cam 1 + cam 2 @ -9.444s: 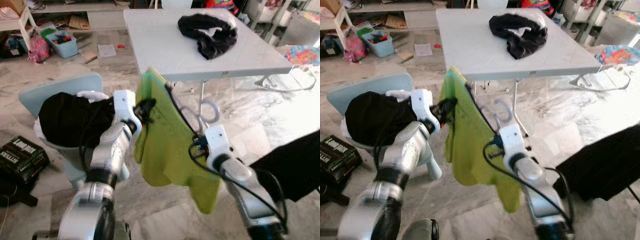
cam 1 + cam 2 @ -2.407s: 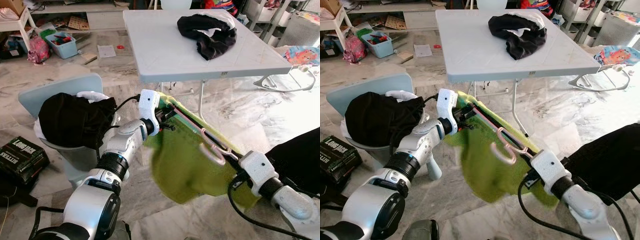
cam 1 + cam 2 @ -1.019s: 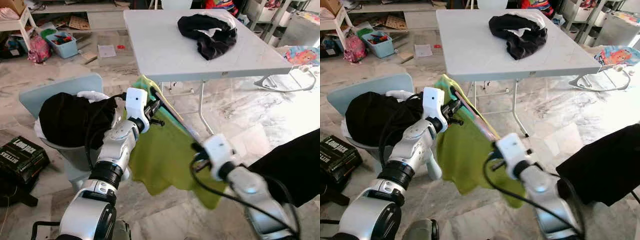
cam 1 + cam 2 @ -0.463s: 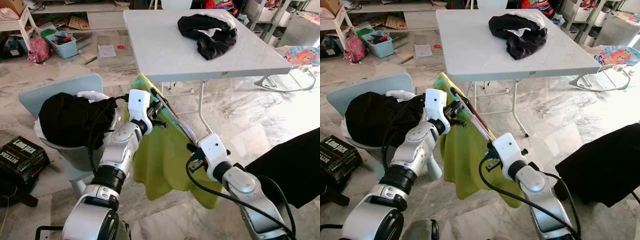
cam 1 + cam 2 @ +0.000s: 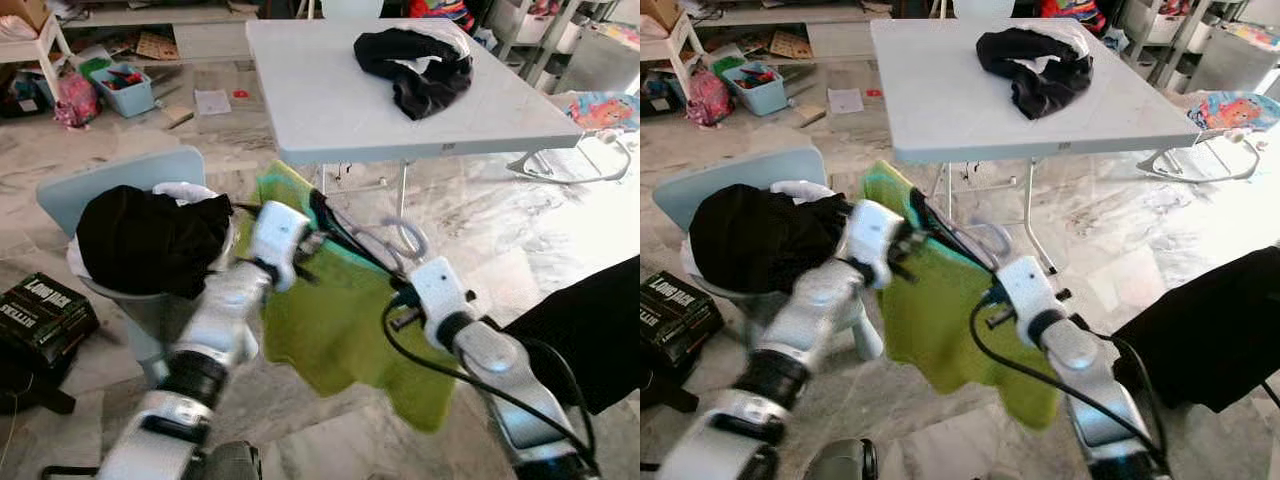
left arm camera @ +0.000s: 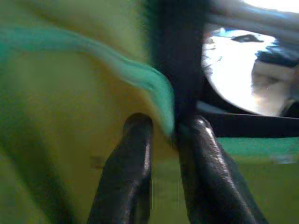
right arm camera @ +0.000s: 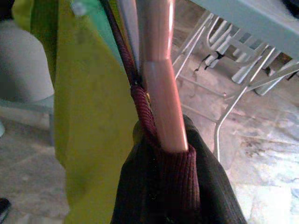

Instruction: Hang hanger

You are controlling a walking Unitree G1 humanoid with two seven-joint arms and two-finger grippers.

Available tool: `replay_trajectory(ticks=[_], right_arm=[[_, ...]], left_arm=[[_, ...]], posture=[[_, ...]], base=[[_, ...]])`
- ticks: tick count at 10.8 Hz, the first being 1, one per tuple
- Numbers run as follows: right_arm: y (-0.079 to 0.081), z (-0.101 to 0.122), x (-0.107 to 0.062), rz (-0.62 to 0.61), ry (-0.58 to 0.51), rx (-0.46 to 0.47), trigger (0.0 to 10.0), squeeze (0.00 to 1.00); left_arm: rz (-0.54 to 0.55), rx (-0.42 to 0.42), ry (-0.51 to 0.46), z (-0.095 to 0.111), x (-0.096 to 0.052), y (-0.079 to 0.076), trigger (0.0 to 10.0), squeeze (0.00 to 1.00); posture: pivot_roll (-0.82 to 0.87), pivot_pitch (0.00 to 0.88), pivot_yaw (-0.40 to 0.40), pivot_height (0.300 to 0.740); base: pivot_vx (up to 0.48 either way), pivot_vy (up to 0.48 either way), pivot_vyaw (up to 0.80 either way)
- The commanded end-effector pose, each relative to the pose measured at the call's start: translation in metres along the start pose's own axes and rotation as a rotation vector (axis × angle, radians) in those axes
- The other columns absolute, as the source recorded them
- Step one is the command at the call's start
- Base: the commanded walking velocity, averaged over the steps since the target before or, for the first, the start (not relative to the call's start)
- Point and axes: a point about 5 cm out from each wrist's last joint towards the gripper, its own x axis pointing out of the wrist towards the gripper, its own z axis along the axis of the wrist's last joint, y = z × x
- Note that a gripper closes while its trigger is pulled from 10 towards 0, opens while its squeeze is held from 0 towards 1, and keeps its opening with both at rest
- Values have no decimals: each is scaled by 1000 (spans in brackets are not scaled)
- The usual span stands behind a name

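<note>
Drooping lime-green garment (image 5: 340, 330) on pink hanger (image 7: 156, 70), only the right gripper's fingers clamped on it.

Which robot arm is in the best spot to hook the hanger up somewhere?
Probably the right. The right gripper grips the hanger close below its hook. The left gripper is near the far end, by the green shirt, holding nothing.

Garment (image 5: 345, 325) on hanger (image 5: 385, 243) between both arms, table (image 5: 330, 110) behind, chair (image 5: 110, 190) at left.
</note>
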Motion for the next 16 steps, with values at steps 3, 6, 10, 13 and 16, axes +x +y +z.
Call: replay_trajectory(ticks=[3, 6, 10, 13, 16], right_arm=[[-20, -13, -25, -14, 4, -15, 10000, 0], [-48, -18, -39, -30, 0, -35, 10000, 0], [-87, -13, -35, -62, 11, -134, 10000, 0], [-83, -18, -29, -159, 42, -210, 10000, 0], [-60, -24, -34, -43, 4, -198, 10000, 0]], left_arm=[[168, 100, -27, 8, -17, 42, 10000, 1000], [272, 162, -62, 11, -48, 75, 10000, 1000], [415, 229, -24, 5, -69, 104, 10000, 1000], [414, 256, -41, 9, -61, 97, 10000, 0], [389, 237, -34, 7, -56, 94, 10000, 345]], posture=[[-114, 0, -46, 740], [-117, 0, -43, 740], [-114, 0, -56, 740], [-118, 0, -54, 740], [-123, 0, -49, 740]], base=[[0, 0, 0], [0, 0, 0], [0, 0, 0], [0, 0, 0], [0, 0, 0]])
